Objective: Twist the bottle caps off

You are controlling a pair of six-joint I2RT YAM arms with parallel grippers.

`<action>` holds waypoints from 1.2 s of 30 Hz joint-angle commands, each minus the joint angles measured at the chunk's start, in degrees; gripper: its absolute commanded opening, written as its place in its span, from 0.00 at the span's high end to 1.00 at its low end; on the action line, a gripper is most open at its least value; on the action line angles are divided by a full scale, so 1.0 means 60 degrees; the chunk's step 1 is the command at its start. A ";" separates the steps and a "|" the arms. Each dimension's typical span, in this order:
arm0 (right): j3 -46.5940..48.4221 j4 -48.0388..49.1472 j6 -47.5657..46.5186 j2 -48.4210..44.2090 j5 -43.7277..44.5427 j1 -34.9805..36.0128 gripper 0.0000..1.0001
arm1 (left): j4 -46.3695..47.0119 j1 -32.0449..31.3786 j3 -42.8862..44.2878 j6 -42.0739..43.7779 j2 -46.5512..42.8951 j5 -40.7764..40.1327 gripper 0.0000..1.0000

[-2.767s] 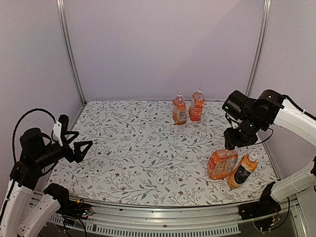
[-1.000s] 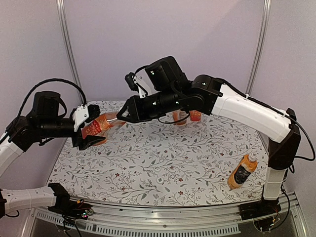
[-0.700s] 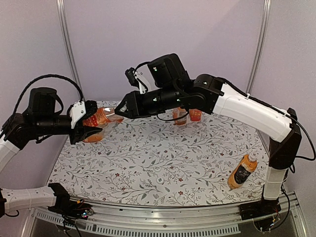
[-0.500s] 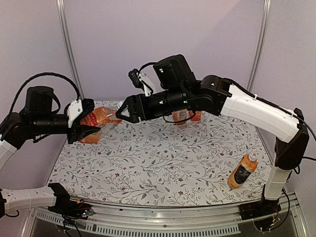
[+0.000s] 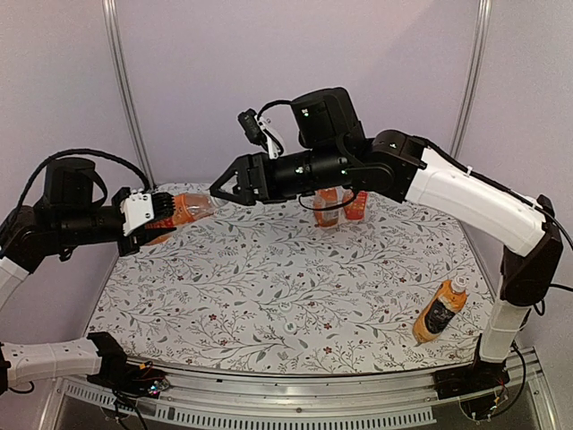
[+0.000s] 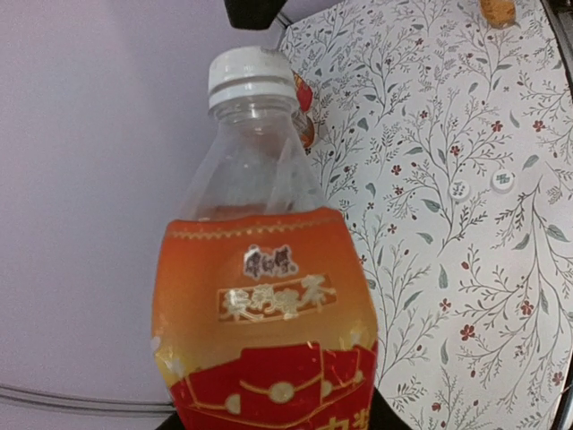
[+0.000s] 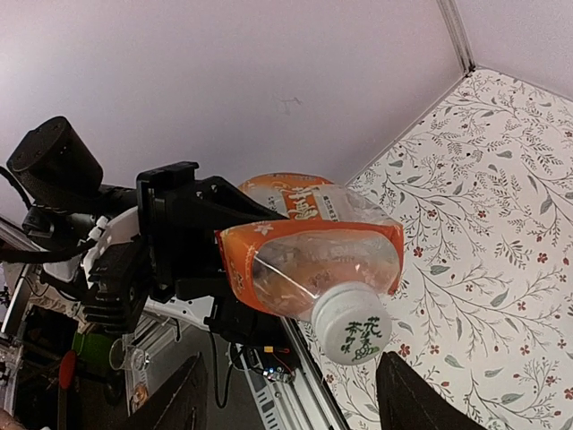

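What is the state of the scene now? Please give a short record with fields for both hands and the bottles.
left hand: shut on the held bottle, above the table's left side
held bottle: roughly horizontal, orange label around it
cap: white, on the neck, facing the right hand
right hand: open, close to the cap, not gripping it
back bottles: two, upright
dark-labelled bottle: on the table, near right

Screwed onto the raised bottle (image 6: 269, 296): white round cap (image 6: 246, 72); pointing sideways. Far right of that bottle, lower: second white cap (image 5: 459, 283); also on.
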 commanded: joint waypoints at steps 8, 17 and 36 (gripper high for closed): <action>0.0387 0.0083 0.0401 0.0770 -0.1037 -0.0335 0.51 | 0.0179 -0.0341 -0.0183 0.0445 -0.0188 0.0030 0.76; 0.0151 -0.0066 0.0513 0.0884 -0.0932 -0.0534 0.53 | 0.0178 -0.0373 -0.0191 0.0417 -0.0214 0.0077 0.76; 0.0331 -0.2053 -0.5254 -0.0323 -0.2194 0.0703 1.00 | -0.1208 -0.0341 0.1086 -0.2348 0.0071 0.3639 0.77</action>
